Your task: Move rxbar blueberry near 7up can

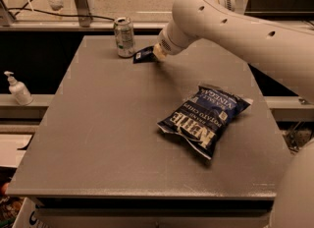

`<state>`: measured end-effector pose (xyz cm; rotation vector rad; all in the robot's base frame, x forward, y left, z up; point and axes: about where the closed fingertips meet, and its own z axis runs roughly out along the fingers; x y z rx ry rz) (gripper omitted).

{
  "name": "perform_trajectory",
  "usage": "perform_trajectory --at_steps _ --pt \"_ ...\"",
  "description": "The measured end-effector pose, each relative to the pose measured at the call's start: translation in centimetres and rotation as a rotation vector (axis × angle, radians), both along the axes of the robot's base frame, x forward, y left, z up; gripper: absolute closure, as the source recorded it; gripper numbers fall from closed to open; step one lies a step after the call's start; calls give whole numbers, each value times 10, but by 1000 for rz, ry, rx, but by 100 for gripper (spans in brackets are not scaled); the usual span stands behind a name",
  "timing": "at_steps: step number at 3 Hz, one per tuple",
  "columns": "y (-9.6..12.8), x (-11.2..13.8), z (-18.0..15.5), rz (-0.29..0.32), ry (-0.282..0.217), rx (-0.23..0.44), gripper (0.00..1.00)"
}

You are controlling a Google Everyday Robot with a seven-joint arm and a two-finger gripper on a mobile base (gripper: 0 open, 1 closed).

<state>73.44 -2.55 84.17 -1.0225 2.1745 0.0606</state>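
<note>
The 7up can (pixel 124 36) stands upright near the far left edge of the grey table (pixel 113 138). The rxbar blueberry (pixel 143 54), a small dark blue wrapper with a white patch, is just right of the can, low over the table. My gripper (pixel 156 54) is at the bar's right end, mostly hidden behind my white arm (pixel 235 23), which reaches in from the right.
A large dark blue Kettle chip bag (pixel 205 118) lies on the right half of the table. A white pump bottle (pixel 18 88) stands on a ledge left of the table. A railing runs behind the table's far edge.
</note>
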Motion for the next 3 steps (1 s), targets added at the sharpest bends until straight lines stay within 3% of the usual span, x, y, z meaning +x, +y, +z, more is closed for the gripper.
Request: perform_trajectory --at_steps 1,2,3 --pt "-1 0 -1 -1 7 -1 13" --pt "-1 -1 -1 6 13 0 0" --pt "-9 -2 2 11 36 45 0"
